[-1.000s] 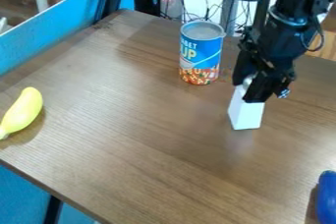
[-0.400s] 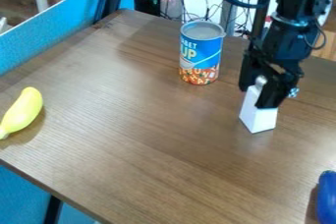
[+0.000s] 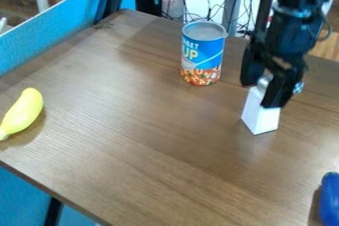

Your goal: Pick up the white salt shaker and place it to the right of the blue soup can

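Jaws of the black gripper (image 3: 259, 94) stood about the upper part of the white block (image 3: 259, 117); whether they pinched it or were spread could not be told. The block, topped by a silvery knob (image 3: 263, 82), stood upright right of centre on the brown table (image 3: 152, 136). A blue-labelled can (image 3: 202, 56) stood upright to its far left. A yellow, narrow-ended object (image 3: 22, 112) lay at the left edge, and a blue rounded object (image 3: 329, 200) occupied the near right corner.
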